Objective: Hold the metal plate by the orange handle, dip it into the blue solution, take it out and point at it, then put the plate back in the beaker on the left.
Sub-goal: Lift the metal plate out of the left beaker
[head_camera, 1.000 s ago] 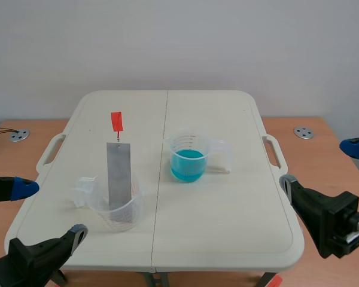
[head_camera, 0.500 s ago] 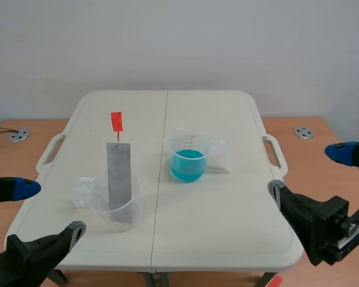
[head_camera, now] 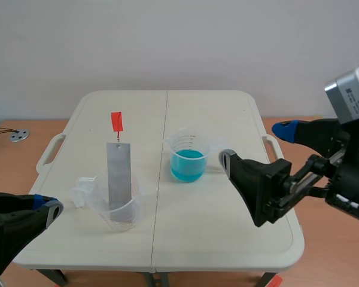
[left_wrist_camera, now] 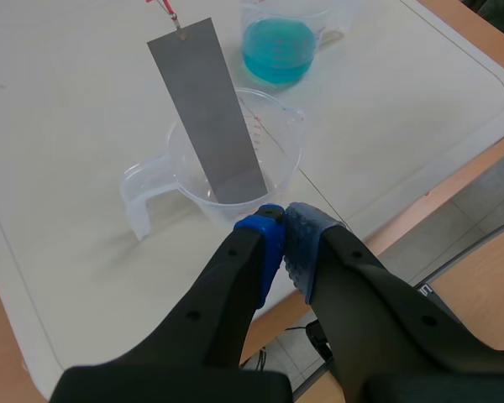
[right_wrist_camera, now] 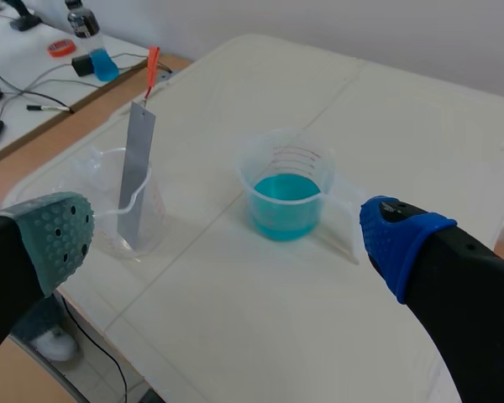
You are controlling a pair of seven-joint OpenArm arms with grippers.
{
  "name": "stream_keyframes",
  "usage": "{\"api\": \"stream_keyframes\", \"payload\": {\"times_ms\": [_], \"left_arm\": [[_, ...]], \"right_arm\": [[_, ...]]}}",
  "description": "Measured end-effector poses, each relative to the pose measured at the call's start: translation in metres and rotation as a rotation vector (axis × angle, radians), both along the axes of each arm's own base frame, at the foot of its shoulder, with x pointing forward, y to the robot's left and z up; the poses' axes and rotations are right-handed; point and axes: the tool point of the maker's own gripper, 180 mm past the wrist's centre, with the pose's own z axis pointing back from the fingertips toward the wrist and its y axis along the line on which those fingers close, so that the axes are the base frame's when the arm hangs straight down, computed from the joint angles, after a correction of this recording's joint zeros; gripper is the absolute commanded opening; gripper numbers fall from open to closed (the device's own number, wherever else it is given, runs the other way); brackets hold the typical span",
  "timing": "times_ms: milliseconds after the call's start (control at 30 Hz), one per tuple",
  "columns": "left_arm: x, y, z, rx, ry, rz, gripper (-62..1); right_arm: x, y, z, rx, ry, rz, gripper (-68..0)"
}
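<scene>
Two clear cups stand apart on the white table (head_camera: 227, 227). In the left beaker (head_camera: 116, 209) the metal plate (head_camera: 119, 173) leans almost upright, its lower end inside and its orange handle (head_camera: 116, 122) high above the rim. The right beaker (head_camera: 189, 149) holds the blue solution (head_camera: 186, 164). The left gripper (left_wrist_camera: 279, 220) has its fingers pressed together on nothing, just before the left beaker. The right gripper (right_wrist_camera: 227, 233) has its fingers spread wide, near the right beaker and touching nothing. I judge the plate thin, stiff and light, with smooth, slippery faces. The handle looks like a small tab on a thin link, so the plate may swing. It seems best to pinch the tab flat and lift straight up, so the light beaker does not tip.
</scene>
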Motion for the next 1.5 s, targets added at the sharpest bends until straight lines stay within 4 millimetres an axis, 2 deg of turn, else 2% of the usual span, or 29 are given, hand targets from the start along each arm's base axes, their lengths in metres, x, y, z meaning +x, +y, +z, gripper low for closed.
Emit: {"api": "stream_keyframes", "payload": {"times_ms": [100, 200, 467, 667, 833, 1000, 1400, 1500], "left_arm": [[-0.009, 0.005, -0.009, 0.022, 0.035, 0.024, -59.0], [-0.027, 0.010, -0.023, 0.055, 0.095, 0.044, -59.0], [-0.092, 0.019, -0.055, 0.147, 0.278, 0.033, -59.0], [-0.126, 0.022, -0.065, 0.171, 0.372, 0.029, -59.0], [-0.146, 0.022, -0.068, 0.174, 0.431, 0.023, -59.0], [-0.158, 0.023, -0.070, 0.177, 0.464, 0.021, -59.0], [-0.158, 0.023, -0.071, 0.183, 0.470, 0.020, -59.0], [-0.158, 0.023, -0.071, 0.183, 0.470, 0.020, -59.0]], "right_arm": [[0.011, 0.005, 0.002, 0.026, -0.001, 0.008, -1.2], [0.023, 0.009, 0.003, 0.049, 0.002, 0.009, -1.2], [0.046, 0.028, -0.006, 0.077, 0.022, 0.037, -1.2], [0.063, 0.038, -0.011, 0.087, 0.028, 0.049, -1.2], [0.075, 0.054, -0.012, 0.081, 0.036, 0.093, -1.2], [0.087, 0.071, -0.012, 0.100, 0.041, 0.119, -1.2], [0.099, 0.126, -0.017, 0.125, 0.094, 0.235, -1.2], [0.101, 0.136, -0.024, 0.126, 0.127, 0.248, -1.2]]}}
